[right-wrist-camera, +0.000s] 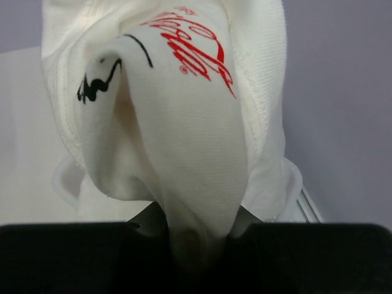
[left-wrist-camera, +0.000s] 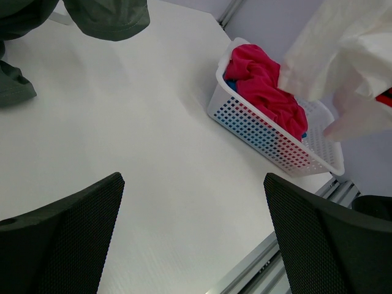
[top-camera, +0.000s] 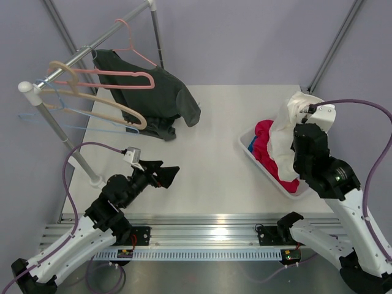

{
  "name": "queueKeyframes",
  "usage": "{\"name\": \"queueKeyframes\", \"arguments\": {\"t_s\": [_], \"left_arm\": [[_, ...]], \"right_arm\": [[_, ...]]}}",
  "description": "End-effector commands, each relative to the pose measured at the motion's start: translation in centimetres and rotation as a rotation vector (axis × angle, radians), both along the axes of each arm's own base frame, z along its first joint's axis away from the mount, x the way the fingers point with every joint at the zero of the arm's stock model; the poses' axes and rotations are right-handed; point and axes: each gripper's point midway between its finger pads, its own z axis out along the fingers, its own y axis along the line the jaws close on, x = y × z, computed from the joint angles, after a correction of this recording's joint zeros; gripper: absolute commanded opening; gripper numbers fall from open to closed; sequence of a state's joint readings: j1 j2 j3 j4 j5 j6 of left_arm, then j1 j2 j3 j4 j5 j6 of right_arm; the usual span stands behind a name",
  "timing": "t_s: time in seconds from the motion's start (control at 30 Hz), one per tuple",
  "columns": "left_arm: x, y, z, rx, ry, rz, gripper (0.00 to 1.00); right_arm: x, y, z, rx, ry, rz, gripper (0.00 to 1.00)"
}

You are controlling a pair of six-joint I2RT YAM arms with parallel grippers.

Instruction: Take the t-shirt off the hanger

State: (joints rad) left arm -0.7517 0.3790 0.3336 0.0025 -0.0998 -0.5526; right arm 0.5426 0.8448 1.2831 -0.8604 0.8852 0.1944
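Note:
My right gripper (right-wrist-camera: 196,228) is shut on a bunch of the white t-shirt (right-wrist-camera: 184,122), which shows red lettering. In the top view the t-shirt (top-camera: 285,131) hangs from that gripper over the white basket (top-camera: 257,158) at the right; the jaws are hidden behind cloth and wrist there. The shirt also shows in the left wrist view (left-wrist-camera: 343,55). The salmon-pink hanger (top-camera: 104,73) hangs bare on the rack at the far left. My left gripper (top-camera: 165,174) is open and empty, well above the table near its front left (left-wrist-camera: 193,214).
A magenta garment (top-camera: 263,138) lies in the basket (left-wrist-camera: 257,128). A dark grey t-shirt (top-camera: 165,98) hangs from the rack onto the table. A thick beige hanger (top-camera: 98,101) and a light-blue wire hanger (top-camera: 79,125) hang on the rack pole (top-camera: 58,128).

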Motion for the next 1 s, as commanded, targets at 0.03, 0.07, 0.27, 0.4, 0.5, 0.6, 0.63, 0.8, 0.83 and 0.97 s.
{"name": "queueKeyframes", "arguments": {"t_s": [0.03, 0.07, 0.27, 0.4, 0.5, 0.6, 0.63, 0.8, 0.83, 0.97], "left_arm": [[-0.5, -0.3, 2.5, -0.068, -0.046, -0.028, 0.99], [-0.5, -0.3, 2.7, -0.072, -0.048, -0.028, 0.99], [-0.5, -0.3, 2.9, -0.074, -0.055, -0.023, 0.99], [-0.4, -0.3, 2.8, -0.07, -0.05, -0.021, 0.99], [-0.3, -0.4, 2.7, -0.072, -0.044, -0.021, 0.99], [-0.3, -0.6, 2.5, -0.071, -0.04, -0.027, 0.99], [-0.3, -0.6, 2.5, -0.072, -0.041, -0.029, 0.99], [-0.2, -0.4, 2.4, -0.067, -0.043, -0.018, 0.99], [-0.2, -0.4, 2.4, -0.066, -0.044, -0.018, 0.99], [-0.2, -0.3, 2.6, -0.066, -0.046, -0.014, 0.99]], "right_arm": [[2.8, 0.4, -1.9, 0.13, -0.035, -0.034, 0.0], [3.3, 0.3, -3.9, 0.145, -0.004, -0.048, 0.0], [5.5, -1.2, -12.6, 0.359, 0.046, -0.154, 0.0], [5.6, -3.4, -17.3, 0.514, 0.045, -0.345, 0.0], [5.6, -4.3, -21.7, 0.6, 0.106, -0.447, 0.0], [5.9, -5.2, -24.2, 0.643, 0.139, -0.525, 0.0], [6.1, -5.4, -24.8, 0.657, 0.142, -0.532, 0.0], [6.4, -6.0, -28.6, 0.725, 0.191, -0.584, 0.0], [6.6, -6.3, -28.5, 0.732, 0.189, -0.588, 0.0], [6.6, -7.1, -27.3, 0.692, 0.171, -0.6, 0.03]]}}
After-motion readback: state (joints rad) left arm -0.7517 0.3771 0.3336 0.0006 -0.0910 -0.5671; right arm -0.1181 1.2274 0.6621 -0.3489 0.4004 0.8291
